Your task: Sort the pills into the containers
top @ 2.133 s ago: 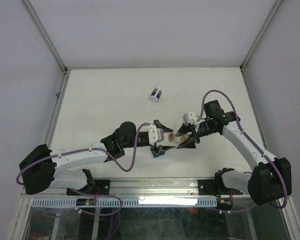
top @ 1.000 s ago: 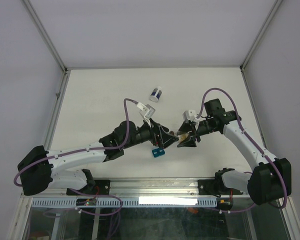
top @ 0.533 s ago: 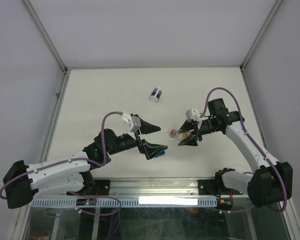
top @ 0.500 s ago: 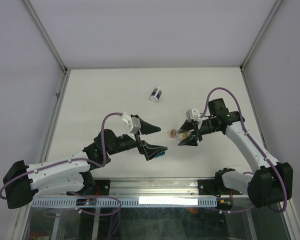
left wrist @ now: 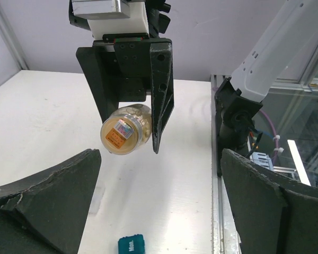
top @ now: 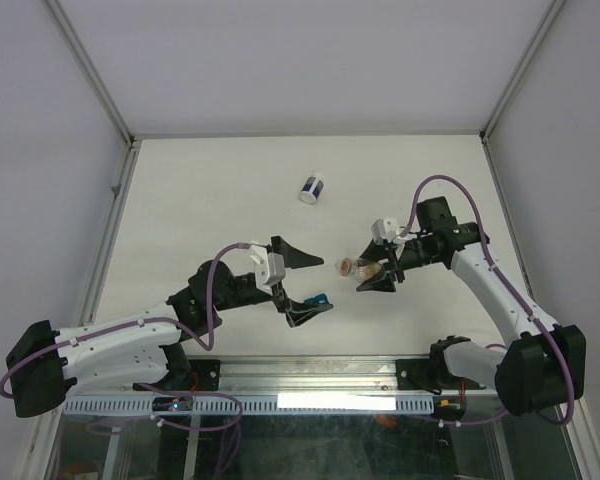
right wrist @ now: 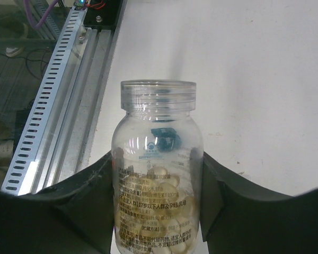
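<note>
My right gripper (top: 364,271) is shut on a clear plastic bottle (top: 347,266) and holds it above the table, mouth pointing at the left arm. The pills (right wrist: 164,211) are pale yellow-orange capsules filling its lower half. The bottle also shows in the right wrist view (right wrist: 158,159) and the left wrist view (left wrist: 126,132). My left gripper (top: 323,282) is open and empty, a short way left of the bottle and apart from it. No thimble-sized clear cups show in any view.
A small teal block (top: 320,298) marked "Mon." lies on the table by my left gripper's lower finger, and shows in the left wrist view (left wrist: 131,246). A white jar with a dark-blue band (top: 312,188) lies further back. The metal rail (right wrist: 58,106) runs along the near edge.
My left gripper was at the bottle's mouth two seconds ago; it has drawn back to the left, open and turned. The right gripper has kept hold of the bottle and shifted slightly.
</note>
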